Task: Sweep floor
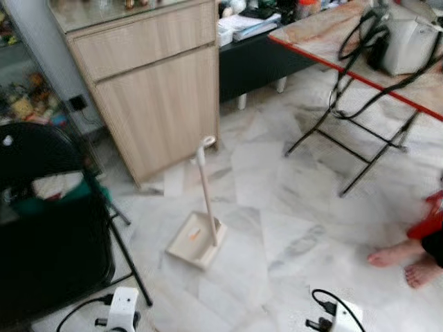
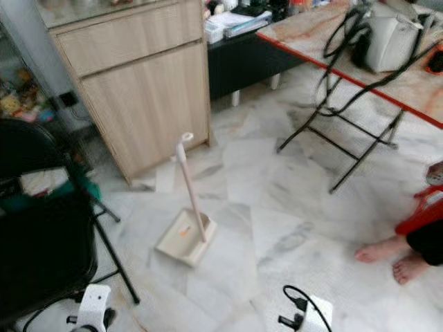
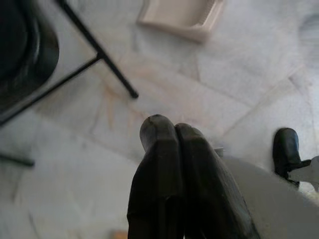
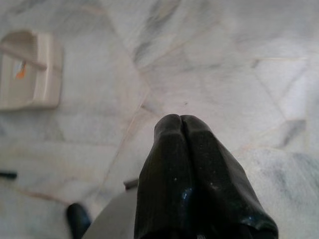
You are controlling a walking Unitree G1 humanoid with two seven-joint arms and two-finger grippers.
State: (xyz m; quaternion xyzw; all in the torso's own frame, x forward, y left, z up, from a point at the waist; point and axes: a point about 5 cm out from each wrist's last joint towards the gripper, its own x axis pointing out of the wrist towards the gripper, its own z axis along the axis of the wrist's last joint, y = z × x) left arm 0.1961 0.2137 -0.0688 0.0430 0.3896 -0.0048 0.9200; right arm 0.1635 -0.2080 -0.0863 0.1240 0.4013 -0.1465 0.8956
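Marble floor (image 1: 291,228) in pale grey and white spreads across a home room. At the back stands a light wooden cabinet (image 1: 156,83), with a folding table (image 1: 360,62) to its right and a black chair (image 1: 48,221) at the near left. A person's bare feet (image 1: 408,263) rest at the right edge. Between chair and feet, near the cabinet, a cream dustpan (image 1: 197,238) sits on the floor, its long handle upright. Both arms hang low: the left gripper (image 3: 173,130) and right gripper (image 4: 181,119) each have their black fingers pressed together, holding nothing.
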